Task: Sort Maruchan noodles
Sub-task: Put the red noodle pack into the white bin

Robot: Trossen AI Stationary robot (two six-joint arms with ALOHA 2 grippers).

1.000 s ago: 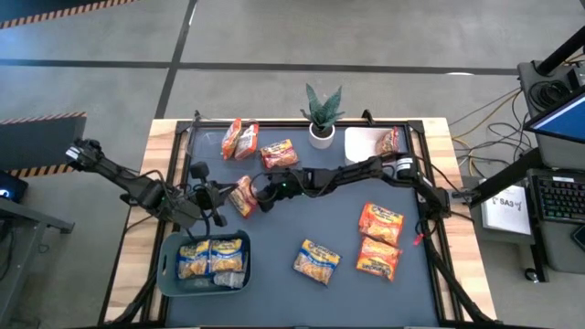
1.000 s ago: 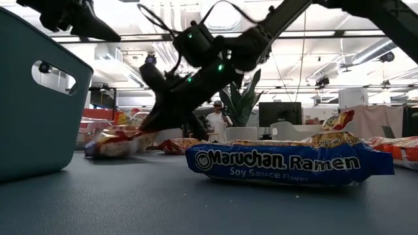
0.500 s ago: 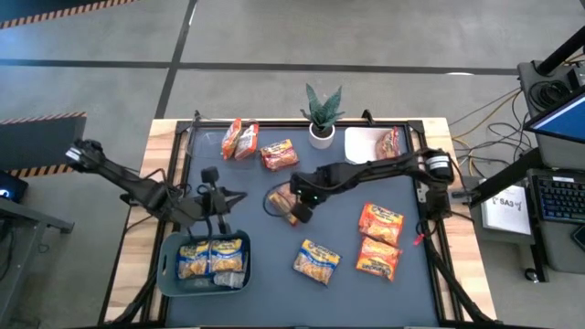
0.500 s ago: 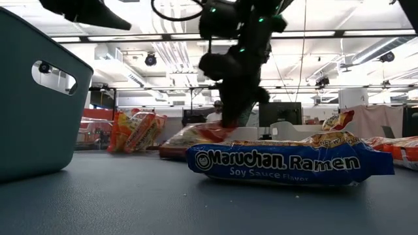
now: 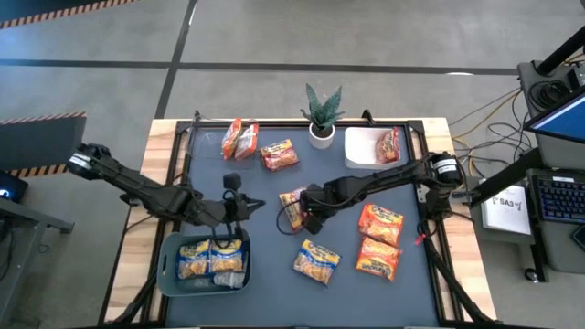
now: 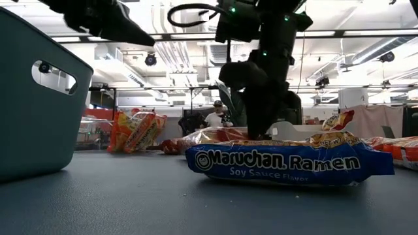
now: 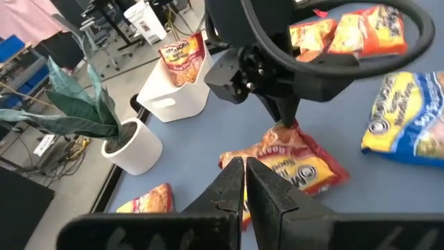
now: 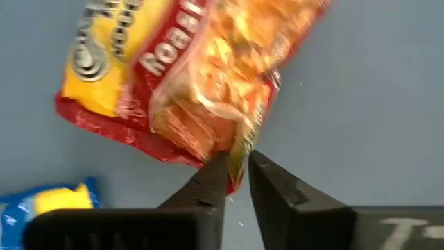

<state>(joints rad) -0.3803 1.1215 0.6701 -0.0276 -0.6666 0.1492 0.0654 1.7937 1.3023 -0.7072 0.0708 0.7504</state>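
My right gripper (image 5: 304, 217) is at the table's middle, slightly open and opening at a corner of a red and orange noodle packet (image 5: 292, 206), which also shows in the right wrist view (image 8: 187, 76) and in the low view (image 6: 208, 137). My left gripper (image 5: 245, 205) hovers, shut, just left of that packet and above the far rim of a teal basket (image 5: 174, 274). The basket holds yellow-and-blue packets (image 5: 210, 258). In the left wrist view my left gripper (image 7: 244, 173) points at the red packet (image 7: 295, 161). Other packets lie flat on the dark mat. My right gripper is letting go of the red packet at a corner, its two fingers slightly apart. The fingers come down from above, slanting from the table's right. The rest of the packet (image 6: 196, 138) lies low on the mat, spreading away from the fingers toward the table's left.
A yellow-and-blue packet (image 5: 316, 260) lies near the front, and two orange ones (image 5: 380, 239) lie to its right. Two orange packets (image 5: 238, 139) and another (image 5: 279, 154) lie at the far side. A potted plant (image 5: 322, 115) and a white bin (image 5: 366, 152) holding a packet stand at the far edge.
My right gripper has moved from the left of centre toward the table's right and slightly nearer, drawing the red packet along with it to the middle of the mat. My left gripper has moved toward the right, following it.
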